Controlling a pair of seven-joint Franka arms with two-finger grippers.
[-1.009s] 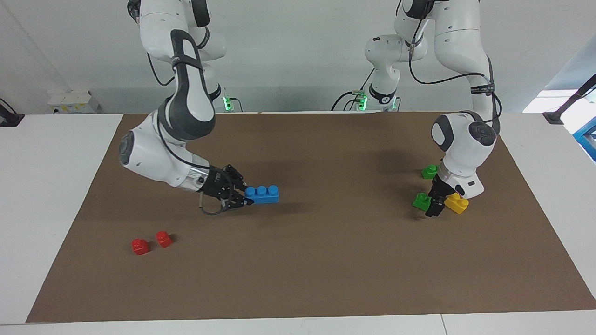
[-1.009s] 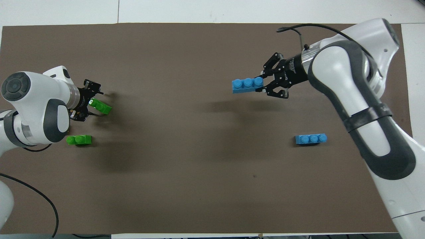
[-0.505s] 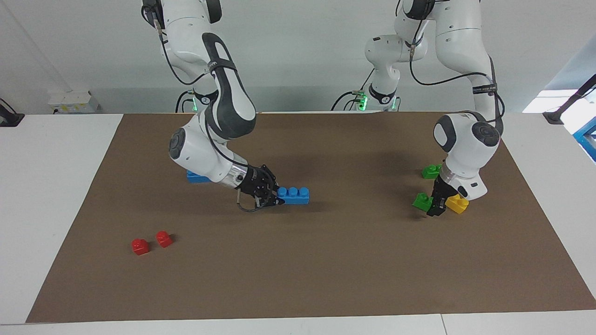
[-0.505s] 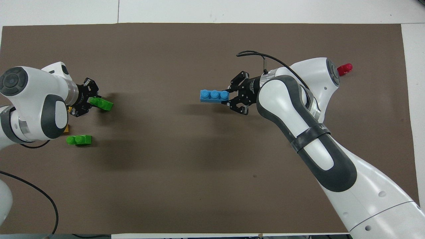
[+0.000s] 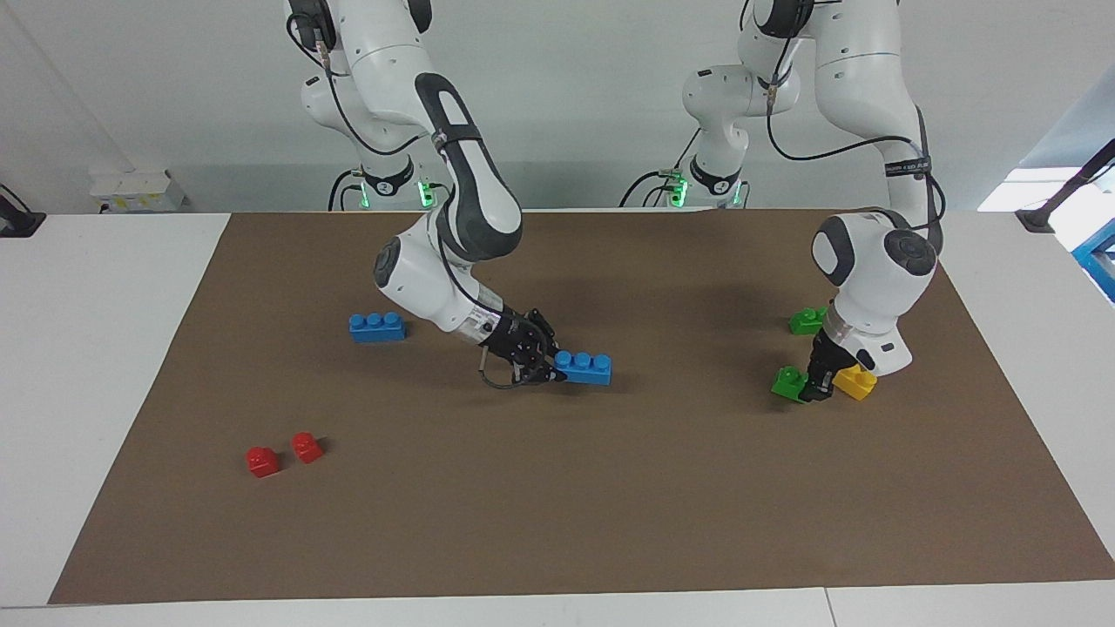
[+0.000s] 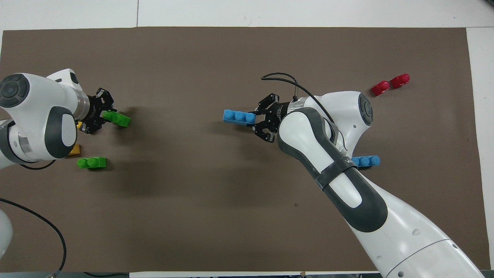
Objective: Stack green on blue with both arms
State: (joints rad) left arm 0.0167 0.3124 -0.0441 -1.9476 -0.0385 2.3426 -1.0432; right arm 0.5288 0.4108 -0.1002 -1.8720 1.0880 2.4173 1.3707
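Stack unbuilt: my right tool point(image 5: 547, 363) clamps the blue brick point(image 5: 584, 367), my left tool point(image 5: 814, 383) clamps the green brick point(image 5: 789, 382), well apart over the worktop point(image 5: 610, 488).

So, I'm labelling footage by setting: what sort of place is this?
Most likely a robotics lab bench: two white arms fixed at a white table, a brown mat as workspace, toy bricks like a blue brick, and bare walls.

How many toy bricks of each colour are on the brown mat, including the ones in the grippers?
Blue: 2
Green: 2
Red: 2
Yellow: 1 visible
Total: 7
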